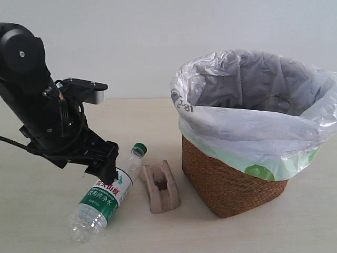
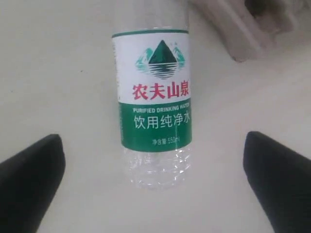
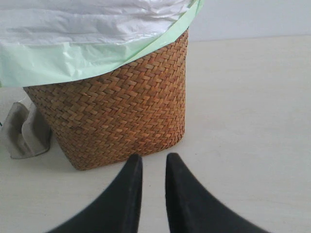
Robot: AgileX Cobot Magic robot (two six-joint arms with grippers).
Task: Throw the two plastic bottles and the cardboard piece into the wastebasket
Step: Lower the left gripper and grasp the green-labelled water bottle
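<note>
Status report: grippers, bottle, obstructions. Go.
Left gripper open, fingers either side of green bottle lying flat. Right gripper slightly open, empty, by basket. Cardboard beside bottle, not blocking.

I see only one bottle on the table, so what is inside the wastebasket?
Only the crinkled inner walls of the plastic bag lining the wastebasket show. Its near rim hides the bottom, so whether anything lies inside cannot be seen.

A plain, pale grey-white wall (image 1: 131,47) fills the upper part of the exterior view, from 9 through 12 to 3 o'clock. Below it, toward 6 o'clock, a smooth cream tabletop (image 1: 37,211) spreads wide. Light is soft and even, casting only faint shadows
</note>
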